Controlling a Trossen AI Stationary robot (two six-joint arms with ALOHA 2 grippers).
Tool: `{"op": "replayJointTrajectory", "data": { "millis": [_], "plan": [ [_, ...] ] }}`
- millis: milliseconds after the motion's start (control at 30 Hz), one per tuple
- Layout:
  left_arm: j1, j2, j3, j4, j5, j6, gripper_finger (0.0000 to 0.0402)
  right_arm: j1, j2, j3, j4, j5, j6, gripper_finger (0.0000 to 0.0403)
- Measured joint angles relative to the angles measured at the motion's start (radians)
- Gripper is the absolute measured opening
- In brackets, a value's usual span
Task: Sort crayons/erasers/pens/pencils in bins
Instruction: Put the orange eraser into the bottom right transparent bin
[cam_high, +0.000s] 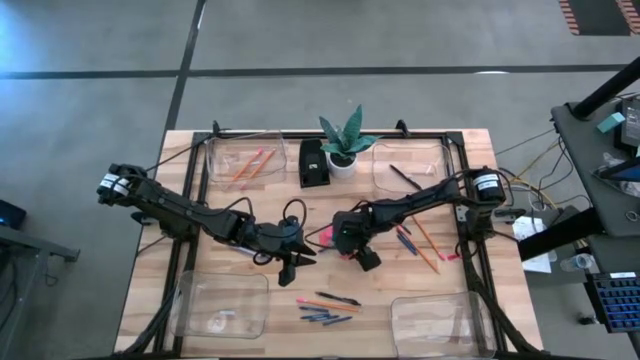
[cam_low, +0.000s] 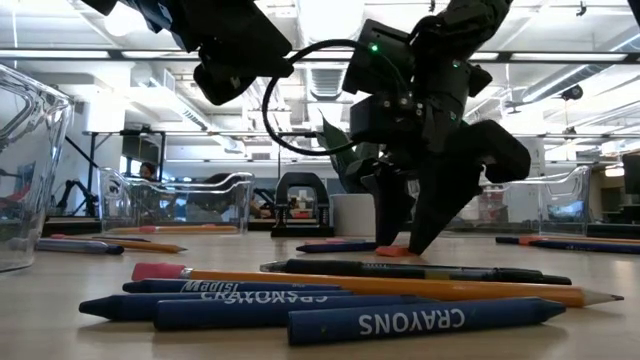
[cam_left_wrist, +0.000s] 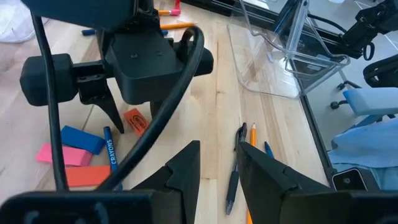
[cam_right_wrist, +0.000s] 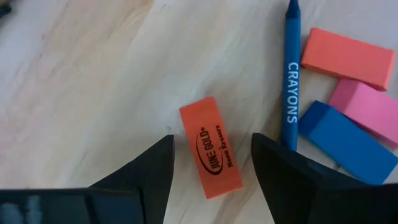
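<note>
From above, the right gripper (cam_high: 352, 250) and left gripper (cam_high: 292, 268) meet mid-tabletop (cam_high: 200, 215) among four bins (cam_high: 222, 306). The low view shows crayons (cam_low: 420, 322) and a pencil (cam_low: 400, 285) up front. The left wrist view shows the left gripper's fingers (cam_left_wrist: 186, 171) parted, empty. The right wrist view shows fingers (cam_right_wrist: 152, 168) spread around an orange eraser (cam_right_wrist: 211, 147), not touching it.

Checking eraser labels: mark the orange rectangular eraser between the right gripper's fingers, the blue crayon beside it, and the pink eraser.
Orange rectangular eraser (cam_right_wrist: 211, 147): right wrist view, printed top face.
Blue crayon (cam_right_wrist: 290, 87): right wrist view, lettered barrel.
Pink eraser (cam_right_wrist: 367, 106): right wrist view, top face.
</note>
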Motion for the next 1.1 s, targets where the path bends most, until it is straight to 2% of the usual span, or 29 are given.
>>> {"op": "replayJointTrajectory", "data": {
  "millis": [333,833,967,1100],
  "plan": [
    [0.001,0.0,0.0,0.0,-0.001,0.0,0.0092,0.009,0.001,-0.017,0.031,0.039,0.064,0.0192],
    [0.0,0.0,-0.001,0.0,-0.002,0.001,0.0092,0.048,0.003,-0.022,0.025,0.102,0.125,0.0074],
    [0.0,0.0,-0.001,0.0,-0.002,0.006,0.0092,0.048,-0.001,-0.022,0.025,0.104,0.171,0.0071],
    [0.0,0.0,-0.001,0.0,-0.002,0.006,0.0092,0.048,-0.023,-0.023,0.025,0.105,0.187,0.0085]
  ]
}}
